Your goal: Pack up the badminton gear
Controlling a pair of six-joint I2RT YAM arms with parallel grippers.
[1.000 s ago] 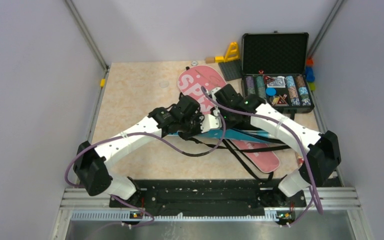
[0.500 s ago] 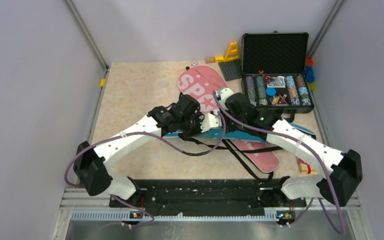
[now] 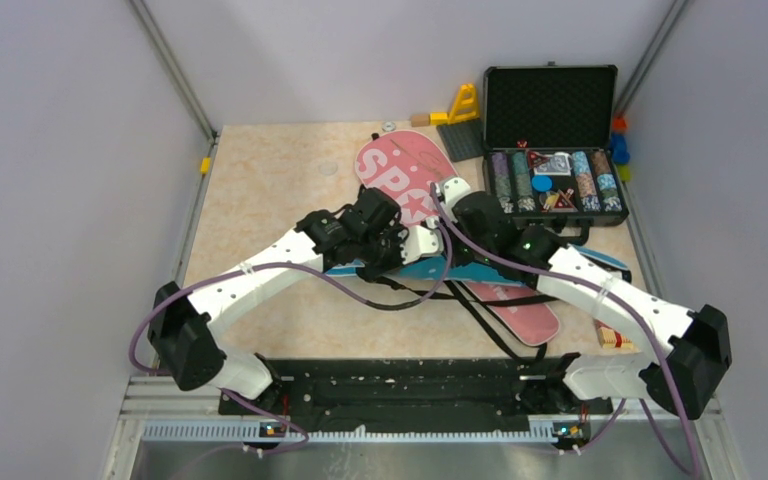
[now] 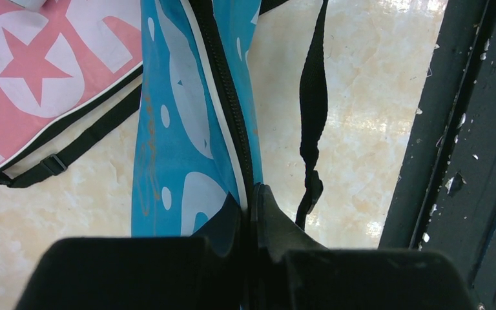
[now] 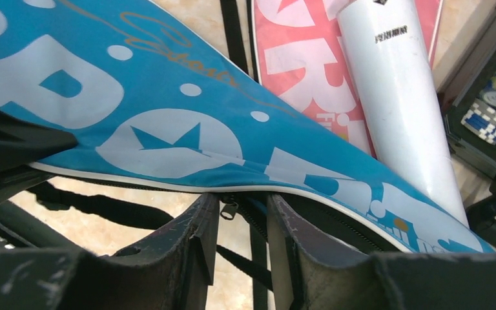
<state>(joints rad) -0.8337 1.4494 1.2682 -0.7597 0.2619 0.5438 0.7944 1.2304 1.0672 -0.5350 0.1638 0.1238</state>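
Shift: right arm's elbow has swung out and down toward the near right corner since a second ago; left arm has held its place.
Left gripper (image 4: 250,197): fingers pressed together on the zipper edge of the blue cover (image 4: 181,129).
Right gripper (image 5: 239,216): fingers apart at the same cover's open edge, with the zipper pull (image 5: 228,208) hanging between them.
Blue cover: mid-table (image 3: 260,190), held up on edge above the pink cover (image 3: 400,160); black strap (image 4: 313,97) trails beside it.
White tube (image 5: 400,97): resting on the pink cover, near the poker chip case (image 3: 550,105).
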